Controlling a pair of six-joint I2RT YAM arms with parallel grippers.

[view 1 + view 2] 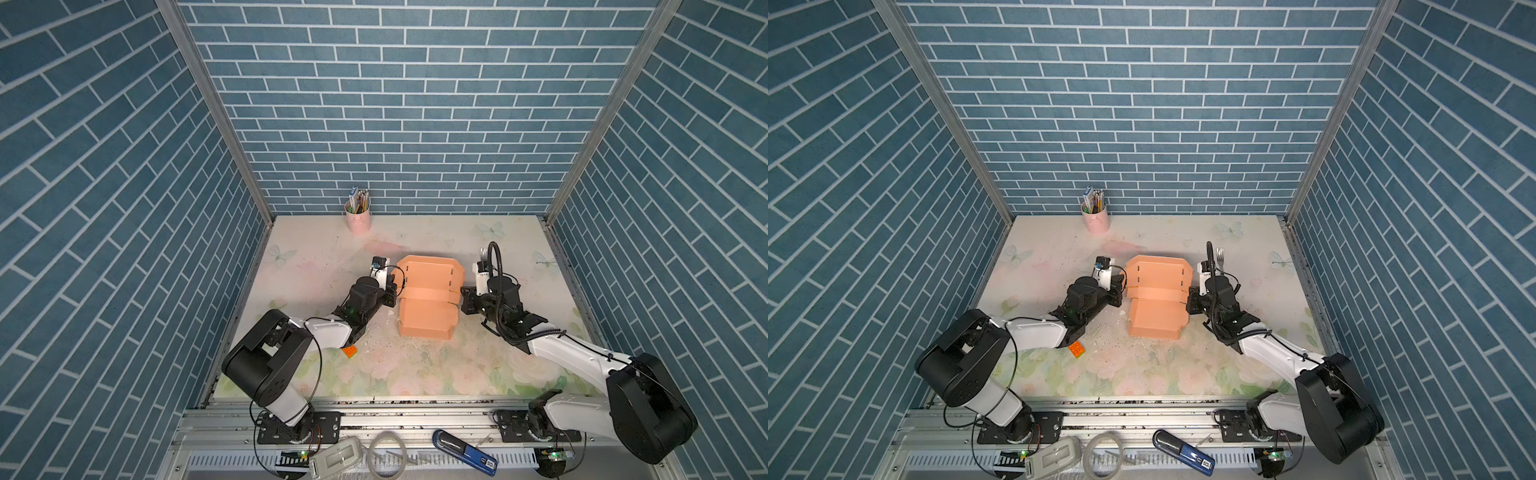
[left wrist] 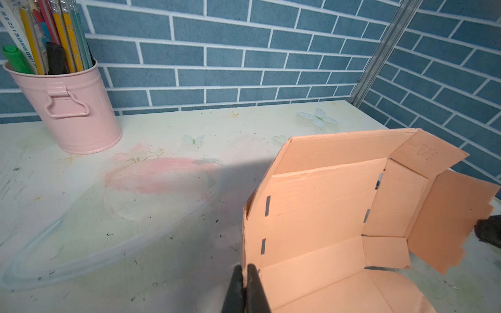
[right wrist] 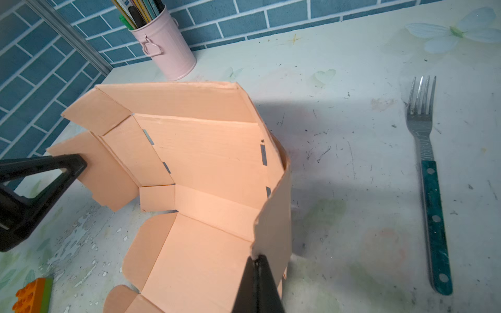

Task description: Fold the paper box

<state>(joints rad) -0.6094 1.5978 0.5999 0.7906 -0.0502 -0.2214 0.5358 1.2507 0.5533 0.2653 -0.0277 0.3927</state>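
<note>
Left gripper (image 2: 245, 268) pinching paper box (image 1: 426, 305) wall; right gripper (image 3: 256, 258), opposite wall

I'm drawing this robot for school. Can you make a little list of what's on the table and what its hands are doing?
Box: peach-orange cardboard paper box, partly folded, side flaps raised
Left gripper: shut on one side flap
Right gripper: shut on the opposite flap
Also there: pink metal pencil bucket, teal-handled steel fork, orange studded toy brick
</note>
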